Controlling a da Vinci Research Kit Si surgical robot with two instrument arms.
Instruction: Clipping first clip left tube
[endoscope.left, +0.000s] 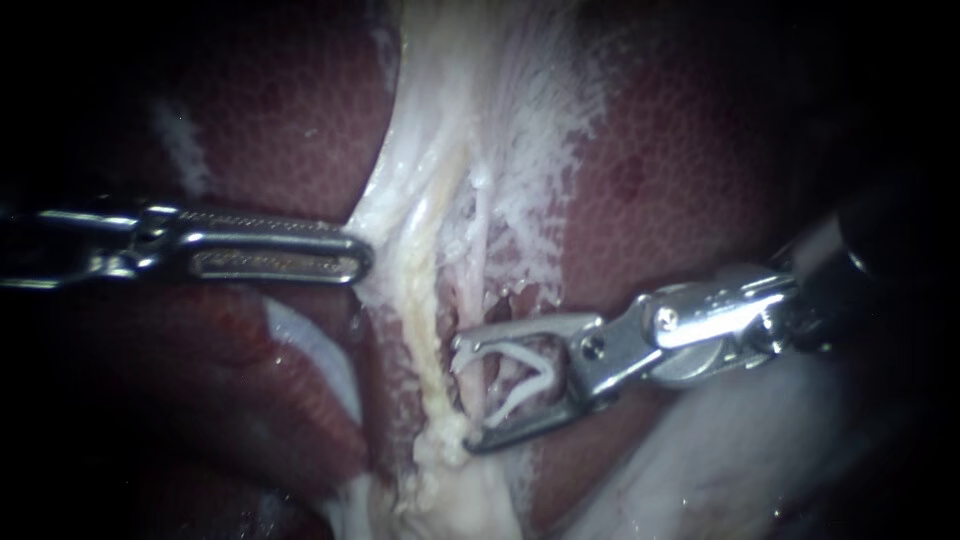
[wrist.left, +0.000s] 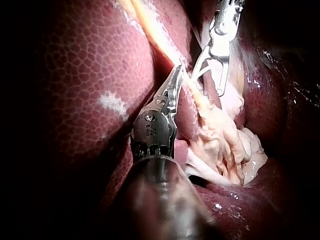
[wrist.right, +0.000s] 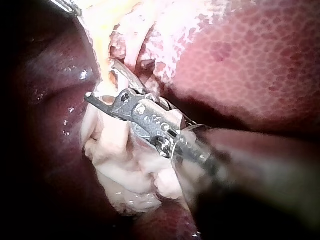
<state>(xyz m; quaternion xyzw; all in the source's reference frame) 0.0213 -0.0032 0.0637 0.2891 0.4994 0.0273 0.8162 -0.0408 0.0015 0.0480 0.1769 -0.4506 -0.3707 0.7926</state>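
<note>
A thin pale tube (endoscope.left: 483, 225) runs down the strip of whitish tissue (endoscope.left: 430, 200) between the dark red liver lobes. My right instrument (endoscope.left: 462, 393) comes in from the right. Its jaws stand wide apart and hold an open white clip (endoscope.left: 520, 372) between them. The clip's mouth lies over the lower end of the tube, beside a yellowish strand (endoscope.left: 428, 350). My left instrument (endoscope.left: 355, 256) reaches in from the left. Its long ridged jaws lie together and pinch the edge of the whitish tissue. The left wrist view shows both instruments, left (wrist.left: 177, 74) and right (wrist.left: 207, 85).
Liver (endoscope.left: 680, 170) flanks the strip on both sides. A pale smooth bulge (endoscope.left: 720, 460) lies under my right instrument's shaft. Lumpy whitish tissue (wrist.right: 125, 175) sits beside and under the right jaws (wrist.right: 100, 80). The left instrument's tip (wrist.right: 65, 5) shows far ahead.
</note>
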